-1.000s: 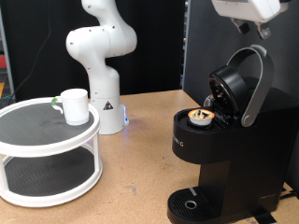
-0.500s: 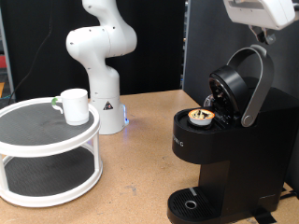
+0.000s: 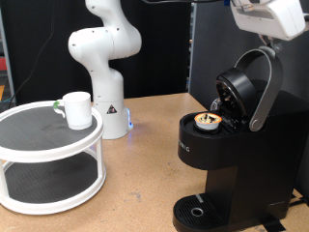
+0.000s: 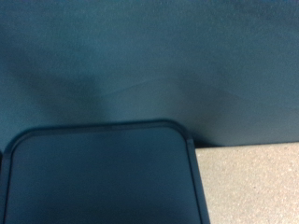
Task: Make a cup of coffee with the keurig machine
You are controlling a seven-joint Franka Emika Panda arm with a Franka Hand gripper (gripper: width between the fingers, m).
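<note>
At about four o'clock in the exterior view we find the keurig machine, a tall black brewer standing on the wooden surface. Its lid is tipped up and back, framed by a silver-grey handle that arcs over it. In the open chamber sits a small pod with a tan top and pale rim. A round drip tray shows at the base, near six o'clock of the machine. Faint pale lettering runs across the upper front of the body, only partly readable for us.

Over at nine o'clock, the cup is a plain white mug with a touch of green at its side; it stands upright on the top tier of a white two-level round stand with dark mesh shelves, well apart from the machine. Behind it rises the white robot base.

At one o'clock, just above the raised lid, a white block of the end effector enters from the top edge; its fingers show just below it, nearly pressed together.

Our wrist view adds only a dark teal backdrop, a dark rounded-corner panel of the machine and a strip of speckled beige surface, with no fingers or cup in it.
</note>
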